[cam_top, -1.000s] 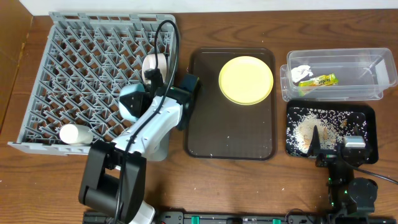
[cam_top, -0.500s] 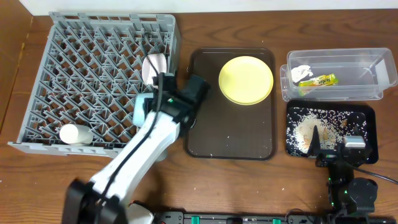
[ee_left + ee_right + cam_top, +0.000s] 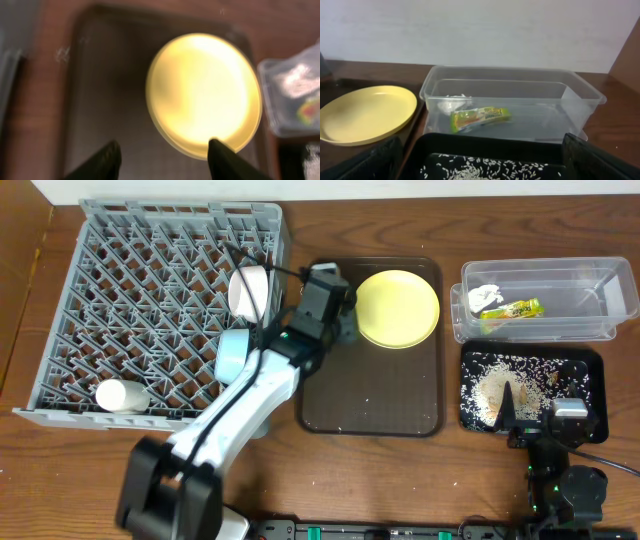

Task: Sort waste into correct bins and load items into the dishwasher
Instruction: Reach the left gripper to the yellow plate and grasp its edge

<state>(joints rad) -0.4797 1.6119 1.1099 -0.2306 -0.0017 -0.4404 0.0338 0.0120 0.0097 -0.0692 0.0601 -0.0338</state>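
My left gripper (image 3: 345, 320) hovers over the brown tray at the left rim of the pale yellow plate (image 3: 396, 308). In the left wrist view it (image 3: 165, 152) is open and empty, with the plate (image 3: 205, 90) just ahead of the right fingertip (image 3: 217, 150). The grey dish rack (image 3: 130, 270) holds a white bowl (image 3: 248, 288) on edge, a light blue bowl (image 3: 231, 355) and a white cup (image 3: 120, 395). My right gripper (image 3: 540, 412) rests open at the near edge of the black tray (image 3: 588, 375), which holds rice (image 3: 500, 385). The clear tub (image 3: 570, 300) holds the tissue (image 3: 485, 294) and wrapper (image 3: 512, 308).
The dark brown serving tray (image 3: 370, 395) lies between the rack and the bins, with a few crumbs on it. In the right wrist view the open gripper (image 3: 482, 167) faces the black tray (image 3: 490, 150), the tub (image 3: 520, 95) and the plate (image 3: 367, 112).
My left arm has swung right, from the rack's edge across the brown tray to the plate's rim, and its jaws have widened. The right arm has not moved.
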